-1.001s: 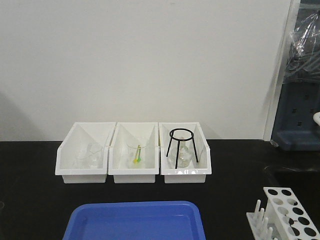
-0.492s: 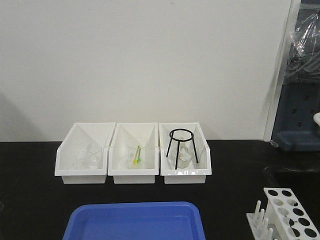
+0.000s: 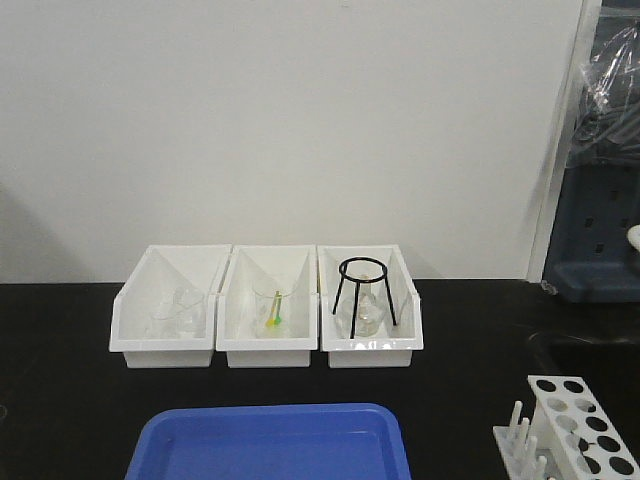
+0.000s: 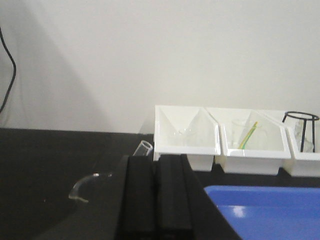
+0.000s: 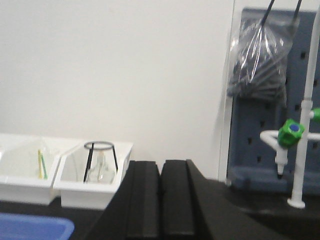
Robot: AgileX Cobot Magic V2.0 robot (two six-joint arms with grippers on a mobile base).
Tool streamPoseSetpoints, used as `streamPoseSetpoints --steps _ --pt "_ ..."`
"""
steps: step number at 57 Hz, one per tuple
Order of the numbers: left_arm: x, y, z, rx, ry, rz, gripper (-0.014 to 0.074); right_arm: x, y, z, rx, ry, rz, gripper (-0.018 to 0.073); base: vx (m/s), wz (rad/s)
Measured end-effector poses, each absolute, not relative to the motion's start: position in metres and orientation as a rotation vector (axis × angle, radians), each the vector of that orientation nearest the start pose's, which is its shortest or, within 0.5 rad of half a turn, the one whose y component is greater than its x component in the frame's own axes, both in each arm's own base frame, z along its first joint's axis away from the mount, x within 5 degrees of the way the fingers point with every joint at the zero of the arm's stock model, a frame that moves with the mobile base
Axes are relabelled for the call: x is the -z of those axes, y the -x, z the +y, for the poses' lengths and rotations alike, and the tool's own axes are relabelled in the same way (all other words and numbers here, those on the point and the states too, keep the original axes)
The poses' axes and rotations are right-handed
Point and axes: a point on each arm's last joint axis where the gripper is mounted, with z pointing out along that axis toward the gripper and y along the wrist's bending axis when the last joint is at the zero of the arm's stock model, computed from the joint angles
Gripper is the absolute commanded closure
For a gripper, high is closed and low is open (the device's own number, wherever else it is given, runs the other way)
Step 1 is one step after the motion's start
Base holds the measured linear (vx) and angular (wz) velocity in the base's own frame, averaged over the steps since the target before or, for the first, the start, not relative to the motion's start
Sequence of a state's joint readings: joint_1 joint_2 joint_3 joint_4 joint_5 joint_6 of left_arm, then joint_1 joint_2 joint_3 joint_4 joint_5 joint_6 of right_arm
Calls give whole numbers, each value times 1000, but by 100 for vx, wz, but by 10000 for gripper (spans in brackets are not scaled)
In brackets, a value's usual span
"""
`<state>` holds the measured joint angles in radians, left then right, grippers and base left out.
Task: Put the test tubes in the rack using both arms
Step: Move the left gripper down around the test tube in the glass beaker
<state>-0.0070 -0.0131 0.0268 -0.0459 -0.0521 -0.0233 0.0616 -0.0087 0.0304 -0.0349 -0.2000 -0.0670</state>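
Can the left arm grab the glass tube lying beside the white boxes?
Probably yes. The test tube lies on the black table just ahead of the left gripper with nothing between them, though its jaws look shut and would need opening first.

Logging left gripper (image 4: 156, 162) as two matte black, flat-faced rectangular fingers (image 4: 140, 195) with squared tops and a thin dark seam between; noting dark sloped housing (image 4: 202, 217) flaring out on either side below; recording right gripper (image 5: 161, 167) as the same build, blocky black fingers, faint sheen along the edges.
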Motion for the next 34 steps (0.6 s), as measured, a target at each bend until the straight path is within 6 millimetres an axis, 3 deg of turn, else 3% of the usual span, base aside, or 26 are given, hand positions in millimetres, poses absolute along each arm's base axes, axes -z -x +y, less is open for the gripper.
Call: streamPoseSetpoints --steps 8,20,27,34 --pt "-226 -53 0 51 38 1363 598 -228 -52 4 31 112 1319 568 0 0" --pt "-286 -41 0 -47 -44 1235 589 -281 -49 3 47 120 1358 564 0 0" --pt "-315 -46 0 -61 -55 1273 573 -305 -58 3 53 126 1381 557 0 0" --pt "-318 -63 0 -65 -62 1378 524 -307 -73 4 52 133 1447 516 0 0"
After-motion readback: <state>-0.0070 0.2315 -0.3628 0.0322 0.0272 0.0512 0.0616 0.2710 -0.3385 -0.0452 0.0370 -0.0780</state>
